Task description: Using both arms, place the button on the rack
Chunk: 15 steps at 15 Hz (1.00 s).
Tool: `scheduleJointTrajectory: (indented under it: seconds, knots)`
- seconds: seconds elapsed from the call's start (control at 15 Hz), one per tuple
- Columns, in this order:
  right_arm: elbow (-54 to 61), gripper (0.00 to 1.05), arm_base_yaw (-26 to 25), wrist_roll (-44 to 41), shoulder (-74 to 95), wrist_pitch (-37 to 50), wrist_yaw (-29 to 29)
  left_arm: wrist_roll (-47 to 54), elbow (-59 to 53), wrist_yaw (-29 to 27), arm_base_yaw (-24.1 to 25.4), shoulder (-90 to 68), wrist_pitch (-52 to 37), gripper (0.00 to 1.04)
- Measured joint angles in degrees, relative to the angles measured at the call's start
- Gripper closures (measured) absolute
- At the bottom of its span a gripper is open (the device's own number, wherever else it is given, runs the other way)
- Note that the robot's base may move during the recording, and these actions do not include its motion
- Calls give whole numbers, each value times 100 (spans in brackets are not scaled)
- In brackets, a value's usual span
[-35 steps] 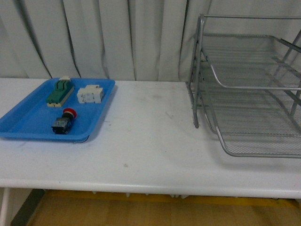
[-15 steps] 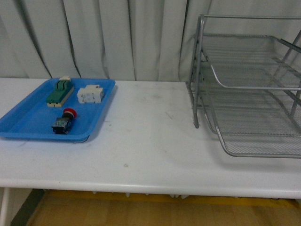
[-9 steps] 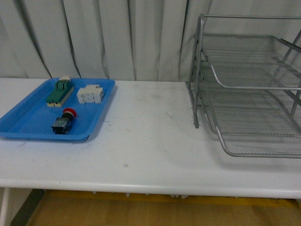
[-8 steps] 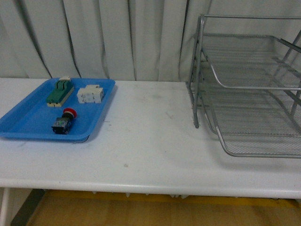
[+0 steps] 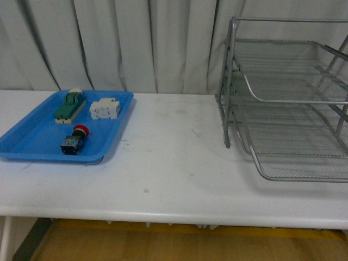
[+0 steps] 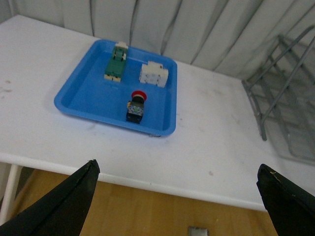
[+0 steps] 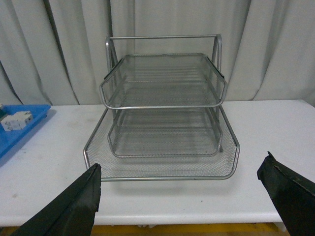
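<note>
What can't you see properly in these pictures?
- Rack: the front view's right edge cuts off its right side, and the left wrist view shows only one corner.
- Button: the marks on its body are too small and blurred to read in the front and left wrist views.
- Tray: the right wrist view's edge cuts off nearly all of it.
- Arms: none show in the front view.

Looks like some kind of lab or test bench, not a home. Plain white table [image 5: 174,174] with a pale curtain [image 5: 136,43] hung behind it as a backdrop. A blue plastic tray [image 5: 32,142] holds loose electrical bits like a red-capped button [image 5: 73,140], with an office-style wire rack [image 5: 296,101] well off to the side. Wood floor [image 5: 163,244] underneath.
</note>
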<state>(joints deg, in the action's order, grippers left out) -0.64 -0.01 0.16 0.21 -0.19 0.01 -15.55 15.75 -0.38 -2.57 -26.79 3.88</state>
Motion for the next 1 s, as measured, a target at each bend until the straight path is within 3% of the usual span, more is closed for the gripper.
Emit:
scheduleJointTrajectory:
  seconds: [0.13, 0.27, 0.53, 0.8, 1.0]
  knots:
    - [0, 6, 0, 0, 0, 0, 0, 286, 278, 59, -179, -1797, -1237, 7]
    - [0, 6, 0, 0, 0, -2, 0, 601, 1287, 39, -509, -3851, -2227, 7]
    - [0, 6, 0, 0, 0, -2, 0, 1054, 3536, 136, -710, -7296, -1580, 7]
    - [0, 6, 0, 0, 0, 0, 0, 1810, 5637, -129, -391, -9082, -623, 7]
    - [0, 6, 0, 0, 0, 0, 0, 2074, 6048, -269, -188, -9514, -461, 7]
